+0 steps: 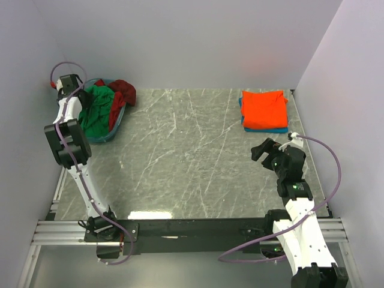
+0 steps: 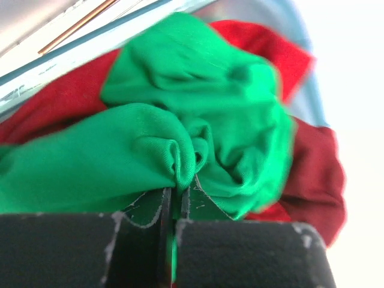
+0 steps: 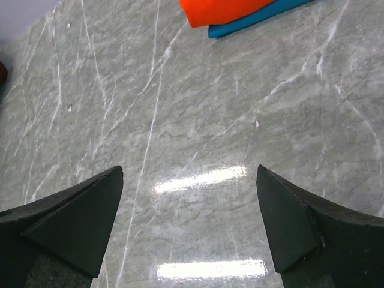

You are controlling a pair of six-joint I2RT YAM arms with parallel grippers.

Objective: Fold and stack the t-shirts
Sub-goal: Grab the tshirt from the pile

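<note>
Bright green cotton t-shirt (image 2: pixel 198 120) is being pinched at a bunched fold by the left gripper (image 2: pixel 177 195), jaws pressed together on the cloth. It is lying crumpled in the light blue plastic basket (image 1: pixel 113 131), far left, partly over the dark red cotton t-shirt (image 1: pixel 124 91). The folded orange t-shirt (image 1: pixel 264 108) is being supported by the folded blue t-shirt (image 1: pixel 277 129), far right. The right gripper (image 3: pixel 189 174) is being held spread wide above the grey marble-patterned table (image 1: pixel 180 150), gripping nothing.

The right pincer (image 3: pixel 189 173) gapes wide, its 2 dark fingers (image 3: pixel 78 222) in the lower corners. Between them lies the grey veined bench (image 3: pixel 240 96) with 2 glare bars (image 3: pixel 201 180). At the top edge, an orange tee (image 3: pixel 222 9) lies on a blue tee (image 3: pixel 258 19).
</note>
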